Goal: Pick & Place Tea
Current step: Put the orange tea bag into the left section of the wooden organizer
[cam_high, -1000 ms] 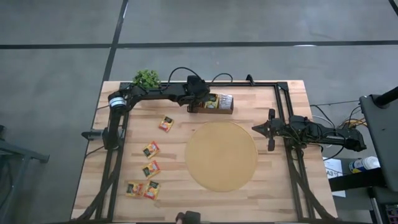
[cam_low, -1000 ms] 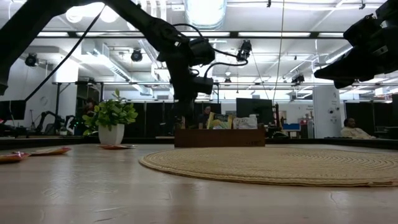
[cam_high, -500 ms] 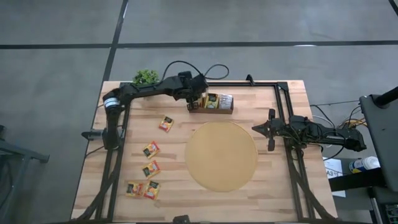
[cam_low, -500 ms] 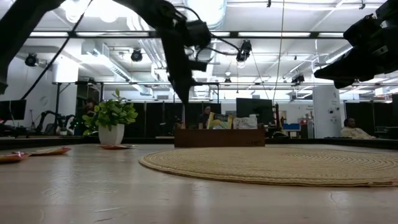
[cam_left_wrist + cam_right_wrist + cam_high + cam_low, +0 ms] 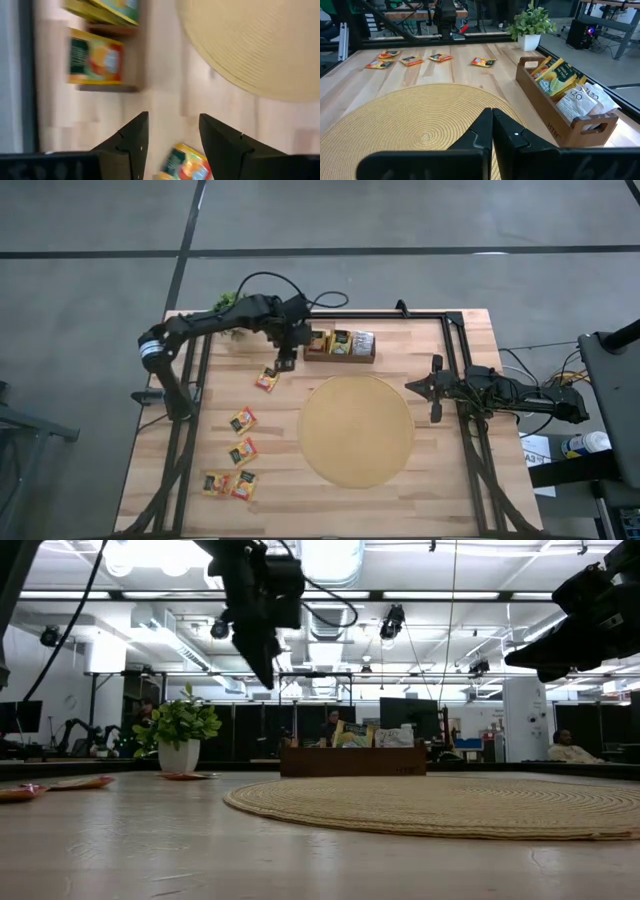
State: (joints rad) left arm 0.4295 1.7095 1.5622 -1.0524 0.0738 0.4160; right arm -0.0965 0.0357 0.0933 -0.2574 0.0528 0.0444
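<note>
High view: the left gripper [image 5: 285, 363] was seen with jaws parted and empty above the nearest small flat orange-red paper tea sachet [image 5: 267, 379] beside the brown wooden three-slot tray [image 5: 340, 355], a light, flimsy item probably best pinched by an edge, while the right gripper [image 5: 412, 387] was parked closed.

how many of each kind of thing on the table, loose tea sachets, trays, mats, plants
loose tea sachets on the bare wood: 5, nearest the tray
wooden tray: 1, holding more sachets
round woven mat: 1
potted plant: 1
total: 8
</note>
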